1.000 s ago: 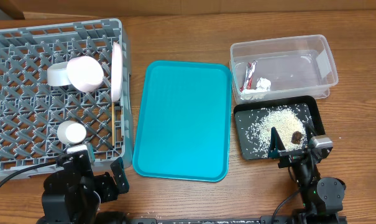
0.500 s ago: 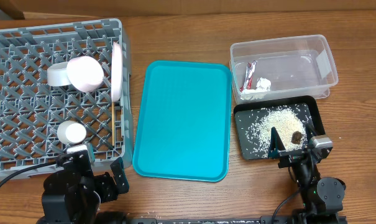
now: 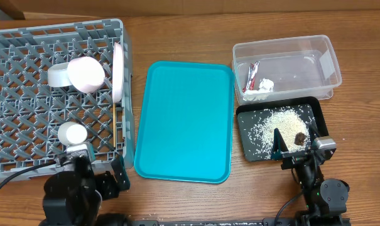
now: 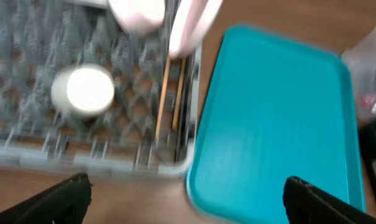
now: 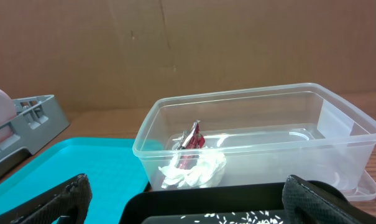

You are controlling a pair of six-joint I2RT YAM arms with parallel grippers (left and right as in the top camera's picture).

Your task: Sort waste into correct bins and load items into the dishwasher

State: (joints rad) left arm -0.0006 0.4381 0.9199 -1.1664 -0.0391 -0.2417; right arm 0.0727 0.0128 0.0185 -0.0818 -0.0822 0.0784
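The grey dishwasher rack (image 3: 58, 26) holds the white plate (image 3: 118, 71) on edge, two bowls (image 3: 86, 74), the cup (image 3: 71, 133) and the chopsticks (image 3: 119, 125). The clear tub (image 3: 321, 63) contains the napkin (image 3: 262, 86) and wrapper (image 3: 252, 75). Rice (image 3: 274, 122) and a brown scrap (image 3: 300, 137) lie in the black tray (image 3: 242, 135). My left gripper (image 3: 98, 171) (image 4: 188, 199) is open and empty over bare wood at the rack's front right corner. My right gripper (image 3: 296, 143) (image 5: 188, 199) is open and empty at the black tray's near edge.
A large teal tray (image 3: 183, 119) lies between the rack and the two bins. The table's front edge runs close behind both arms. Brown cardboard stands beyond the table at the back.
The left arm has shifted slightly toward the rack, and its wrist view is blurred. The right arm and all objects are unchanged.
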